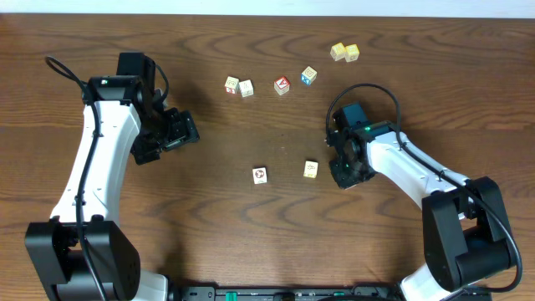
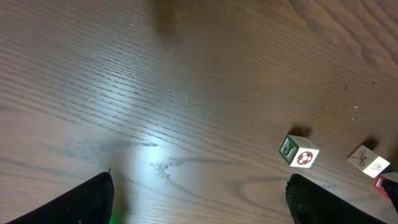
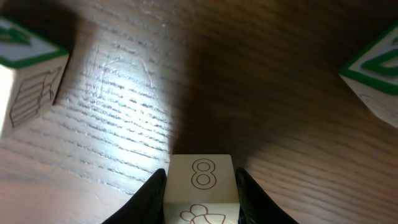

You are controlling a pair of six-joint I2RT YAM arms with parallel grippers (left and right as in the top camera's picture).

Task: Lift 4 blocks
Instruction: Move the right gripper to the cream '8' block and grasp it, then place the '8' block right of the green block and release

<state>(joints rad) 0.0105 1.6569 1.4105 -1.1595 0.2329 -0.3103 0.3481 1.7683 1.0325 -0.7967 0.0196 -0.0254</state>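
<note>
A cream block printed with an 8 sits between the fingers of my right gripper, which press on both its sides; it rests on the table. In the overhead view that gripper hides the block. Just left of it lie a cream block and one with a red-black picture. Two more whitish blocks sit side by side at the back. My left gripper stands open over bare wood at the left. Its wrist view shows the picture block with a green letter.
A red-faced cube and a blue-faced cube lie at the back centre, with two pale yellow cubes further back right. Two green-edged cubes flank the right wrist view. The right arm's cable loops above it.
</note>
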